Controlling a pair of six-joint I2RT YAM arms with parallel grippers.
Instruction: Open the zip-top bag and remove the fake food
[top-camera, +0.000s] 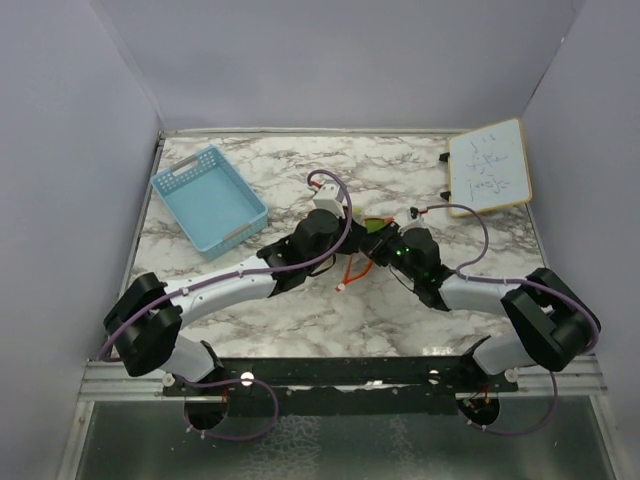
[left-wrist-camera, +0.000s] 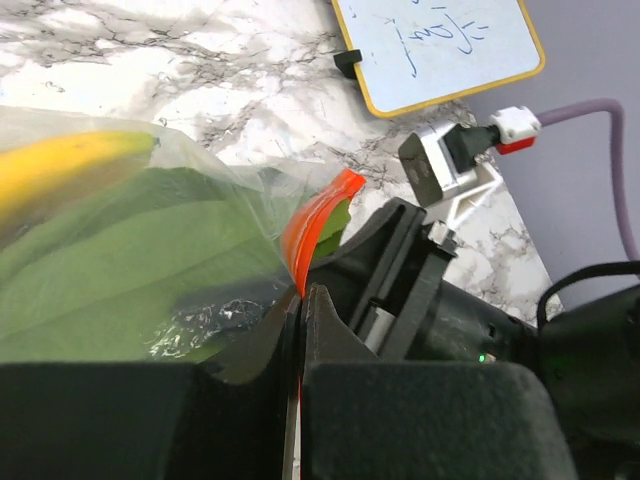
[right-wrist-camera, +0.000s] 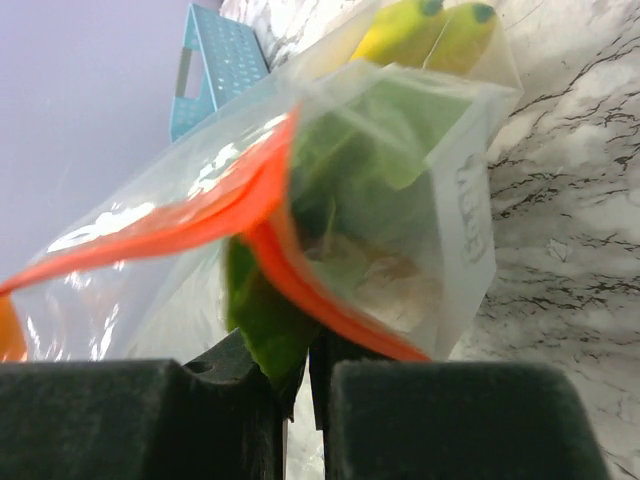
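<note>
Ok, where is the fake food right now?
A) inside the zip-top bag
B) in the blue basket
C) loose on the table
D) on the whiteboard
A: both wrist views show the fake food, green and yellow pieces, behind the clear plastic of the zip-top bag.

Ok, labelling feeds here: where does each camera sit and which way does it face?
Top external: fixed above, behind the bases, looking down on the marbled table; left arm and right arm show.
Left wrist: on the left arm, facing far-right toward the yellow-framed whiteboard; the left end effector pinches the clear floppy zip-top bag.
Right wrist: on the right arm, facing far-left toward the light-blue mesh plastic basket; the right end effector grips the green fake food at the bag's mouth.
Shared: both wrist views show the bag.
</note>
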